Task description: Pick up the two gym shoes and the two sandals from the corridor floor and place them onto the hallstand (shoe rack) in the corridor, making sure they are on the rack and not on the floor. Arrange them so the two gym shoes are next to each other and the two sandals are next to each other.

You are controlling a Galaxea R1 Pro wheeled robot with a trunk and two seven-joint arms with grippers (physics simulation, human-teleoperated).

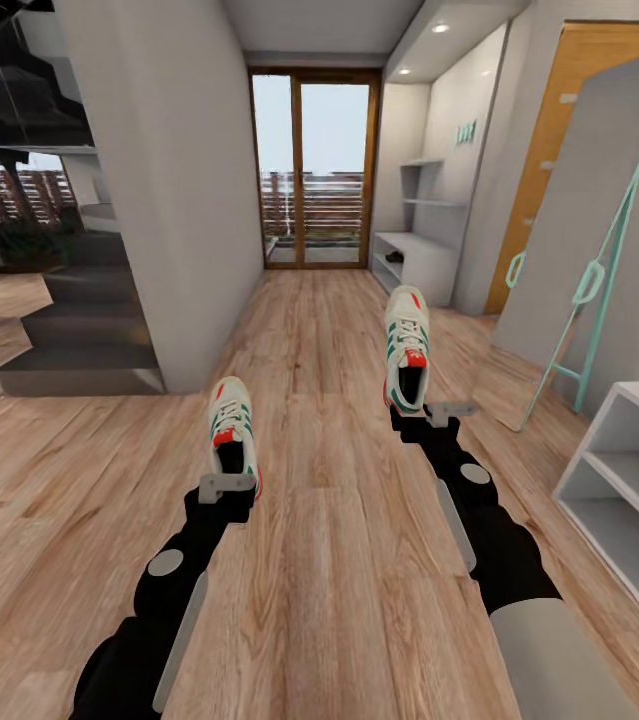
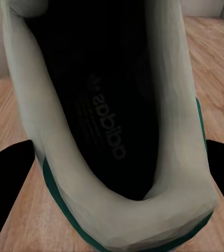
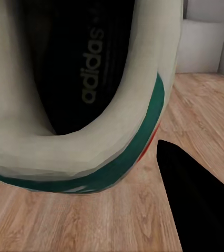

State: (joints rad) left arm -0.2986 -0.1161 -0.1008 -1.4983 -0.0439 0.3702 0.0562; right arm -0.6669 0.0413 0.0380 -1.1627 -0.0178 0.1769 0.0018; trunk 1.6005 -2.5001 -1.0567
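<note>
In the head view my left gripper is shut on the heel of one gym shoe, held above the corridor floor with its toe pointing away. My right gripper is shut on the heel of the other gym shoe, held farther forward. Both wrist views look into a shoe's dark inside, with black fingers beside the white heel rim. The hallstand stands far down the corridor on the right, with wall shelves above it. The sandals are on the hallstand's lower shelf.
A grey staircase and a grey wall block are on the left. Glass doors close the corridor's far end. A grey panel with a teal frame leans on the right, and a white open shelf unit stands near right.
</note>
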